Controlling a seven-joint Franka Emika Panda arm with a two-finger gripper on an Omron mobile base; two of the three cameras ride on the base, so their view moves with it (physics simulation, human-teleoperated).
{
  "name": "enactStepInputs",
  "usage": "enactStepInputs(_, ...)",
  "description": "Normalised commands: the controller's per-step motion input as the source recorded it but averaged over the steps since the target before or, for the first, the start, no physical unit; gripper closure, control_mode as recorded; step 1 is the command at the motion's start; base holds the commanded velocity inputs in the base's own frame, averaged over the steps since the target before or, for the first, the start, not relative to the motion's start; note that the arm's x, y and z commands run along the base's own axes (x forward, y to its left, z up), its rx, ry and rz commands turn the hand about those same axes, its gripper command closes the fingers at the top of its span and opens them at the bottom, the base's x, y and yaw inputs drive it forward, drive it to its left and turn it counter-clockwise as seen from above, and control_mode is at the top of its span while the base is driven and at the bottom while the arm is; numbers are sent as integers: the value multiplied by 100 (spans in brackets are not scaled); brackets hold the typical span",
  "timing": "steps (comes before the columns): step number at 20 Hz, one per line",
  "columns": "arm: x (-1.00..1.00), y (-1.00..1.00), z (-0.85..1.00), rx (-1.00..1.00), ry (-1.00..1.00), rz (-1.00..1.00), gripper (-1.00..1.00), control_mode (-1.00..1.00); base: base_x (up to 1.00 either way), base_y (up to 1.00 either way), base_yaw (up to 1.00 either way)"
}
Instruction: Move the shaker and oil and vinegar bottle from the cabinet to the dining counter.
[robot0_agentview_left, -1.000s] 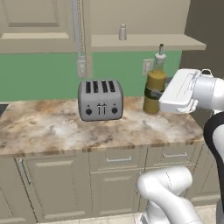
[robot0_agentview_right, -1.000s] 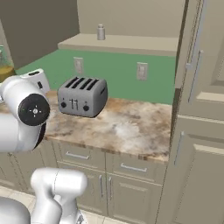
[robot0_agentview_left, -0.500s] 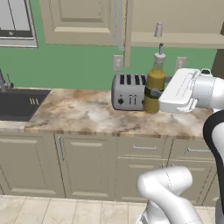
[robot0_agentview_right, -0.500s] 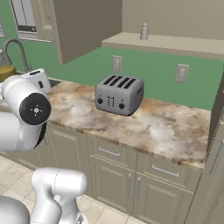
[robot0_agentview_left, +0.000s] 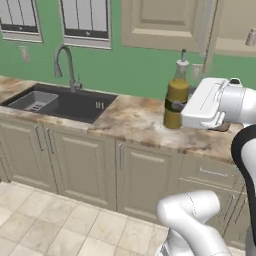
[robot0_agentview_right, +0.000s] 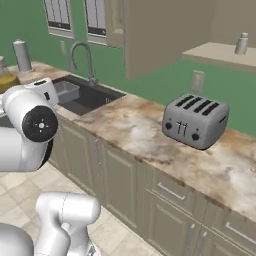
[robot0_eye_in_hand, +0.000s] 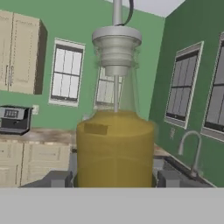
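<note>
The oil and vinegar bottle (robot0_agentview_left: 177, 97) stands upright in the grasp of the robot's fingers (robot0_eye_in_hand: 114, 179), which are closed on its lower body from both sides; in the hand view the olive-yellow body fills the middle, with the dark finger tips just showing at either side of its base and the pale stopper at the top. In the left base view the bottle is held in front of the white hand, over the marbled bench (robot0_agentview_left: 135, 119) against the green wall; whether its base touches the stone or hangs just above cannot be told. In the right base view only a bit of the bottle (robot0_agentview_right: 7, 80) shows at the far left edge, behind the arm's round white joint. The shaker (robot0_agentview_right: 242, 43) stands upright on the plain beige shelf of the cabinet (robot0_agentview_right: 220, 52), at the upper right of the right base view, well apart from the bottle; in the left base view it is a small grey shape (robot0_agentview_left: 251, 37) at the right edge. Below that shelf a silver toaster (robot0_agentview_right: 196, 120) sits on the bench. To the left of the bottle in the left base view lies a dark sink (robot0_agentview_left: 57, 101) with a curved silver tap (robot0_agentview_left: 66, 65), and shuttered windows (robot0_agentview_left: 86, 21) sit above it in the green wall.
</note>
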Motion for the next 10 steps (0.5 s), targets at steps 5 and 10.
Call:
enactStepInputs(5, 0, 0, 0, 0, 0, 0, 100, 100, 0, 66, 53)
enactStepInputs(10, 0, 0, 0, 0, 0, 0, 100, 100, 0, 68, 54)
